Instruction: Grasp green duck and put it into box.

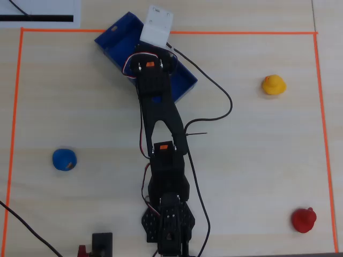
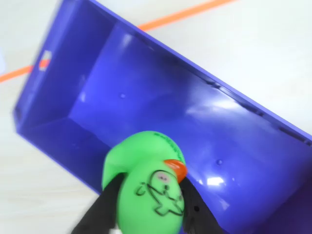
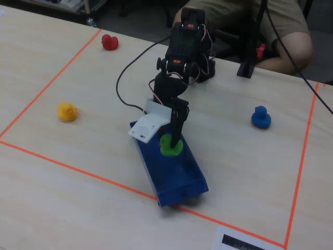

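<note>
The green duck (image 2: 148,187) with an orange beak and a black drawing is held between my black fingers (image 2: 105,207). My gripper (image 2: 150,214) is starting to open around it, just above the near rim of the blue box (image 2: 146,92). In the fixed view the green duck (image 3: 169,145) hangs inside the upper end of the blue box (image 3: 182,179), under my gripper (image 3: 173,136). In the overhead view the arm and its white camera mount (image 1: 157,25) cover the duck, and the blue box (image 1: 115,40) shows on either side.
A yellow duck (image 1: 273,84), a red duck (image 1: 304,219) and a blue duck (image 1: 65,159) stand on the table inside the orange tape border (image 1: 16,107). Black cables (image 1: 214,91) trail to the right of the arm. A person sits behind the table (image 3: 270,26).
</note>
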Motion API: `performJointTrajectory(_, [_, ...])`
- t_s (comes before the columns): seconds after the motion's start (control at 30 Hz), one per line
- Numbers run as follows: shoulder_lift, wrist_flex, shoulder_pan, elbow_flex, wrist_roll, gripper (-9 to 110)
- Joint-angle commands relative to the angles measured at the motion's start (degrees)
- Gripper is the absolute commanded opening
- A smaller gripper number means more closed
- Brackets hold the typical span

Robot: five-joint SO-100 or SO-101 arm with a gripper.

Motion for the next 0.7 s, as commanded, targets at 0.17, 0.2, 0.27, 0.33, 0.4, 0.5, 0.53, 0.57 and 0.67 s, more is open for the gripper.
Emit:
performJointTrajectory(0.17, [12.8,-0.8,1.0,4.2,1.8,17])
performJointTrajectory(0.2, [16.6,0.1,0.6,5.6,2.4,12])
performJointTrajectory(0.27, [27.6,1.6,-0.5,11.8,3.4,0])
performJointTrajectory(0.33, [42.9,0.1,-1.9,23.8,3.7,0])
performJointTrajectory(0.4, [57.6,-1.5,-3.2,35.9,3.9,0])
performJointTrajectory(0.5, [76.3,-3.0,-3.4,52.0,3.9,0])
performJointTrajectory(0.53, [81.4,-3.2,-2.8,56.5,3.7,0])
performJointTrajectory(0.57, [86.0,-3.8,-2.1,60.8,3.4,0])
performJointTrajectory(0.67, [98.6,-4.5,-0.4,72.5,1.8,0])
